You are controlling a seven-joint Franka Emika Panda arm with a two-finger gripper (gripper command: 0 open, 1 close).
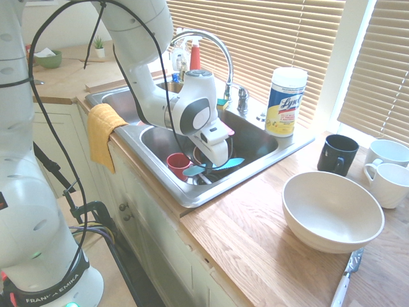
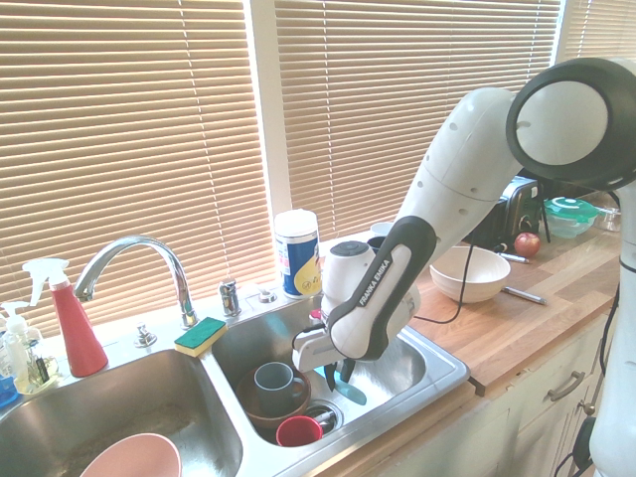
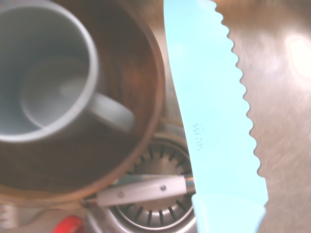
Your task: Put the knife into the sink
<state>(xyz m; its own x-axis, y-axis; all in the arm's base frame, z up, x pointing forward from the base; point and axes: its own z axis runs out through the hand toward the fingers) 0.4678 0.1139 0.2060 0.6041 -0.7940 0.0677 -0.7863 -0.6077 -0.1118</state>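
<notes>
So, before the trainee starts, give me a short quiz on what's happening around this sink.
1. Open question: what is the gripper holding?
2. True or false: the gray mug sits inside the brown bowl.
3. Multiple choice: what color is the towel draped over the edge of the sink?
A) red
B) blue
C) orange-yellow

Key:
1. The turquoise knife with the serrated edge
2. True
3. C
</notes>
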